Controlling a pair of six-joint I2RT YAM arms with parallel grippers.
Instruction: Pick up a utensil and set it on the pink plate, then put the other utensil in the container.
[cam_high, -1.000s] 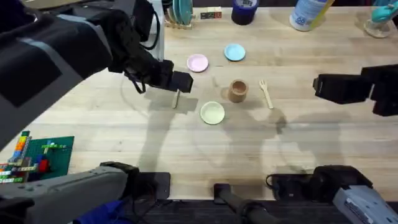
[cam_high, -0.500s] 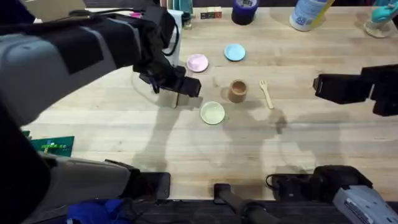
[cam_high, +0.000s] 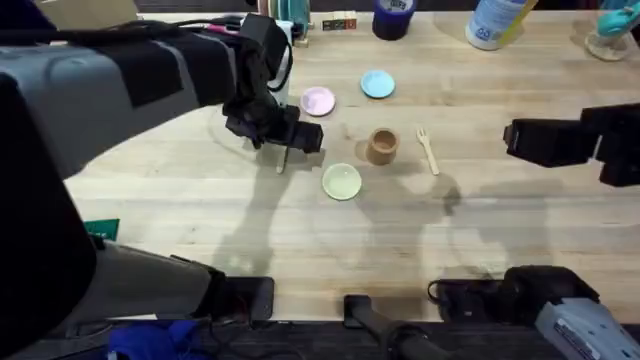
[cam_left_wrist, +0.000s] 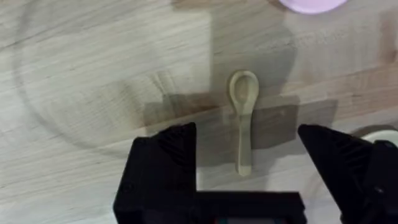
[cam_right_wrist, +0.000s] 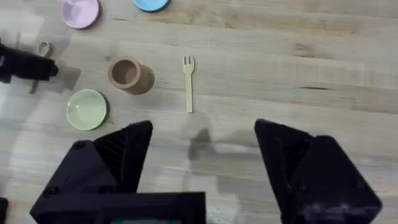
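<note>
The wooden spoon (cam_left_wrist: 242, 118) lies flat on the table, its handle between my left gripper's open black fingers (cam_left_wrist: 165, 165). From overhead, the left gripper (cam_high: 290, 138) hovers right over the spoon (cam_high: 283, 160), just left of the pink plate (cam_high: 318, 101). The tan container (cam_high: 382, 146) stands upright mid-table, with the wooden fork (cam_high: 428, 150) lying to its right. My right gripper (cam_high: 512, 140) is held open right of the fork, high above the table. In the right wrist view the fork (cam_right_wrist: 189, 90) and container (cam_right_wrist: 129, 75) lie ahead of the right gripper (cam_right_wrist: 202, 155).
A light blue plate (cam_high: 377, 85) sits behind the container and a pale yellow-green plate (cam_high: 342, 181) in front of it. Bottles, a dark roll and a rack line the table's far edge. A green block board (cam_high: 100, 230) lies at the near left.
The left arm has swung right and settled over the spoon. The spoon, fork, container, plates and right arm have not moved.
</note>
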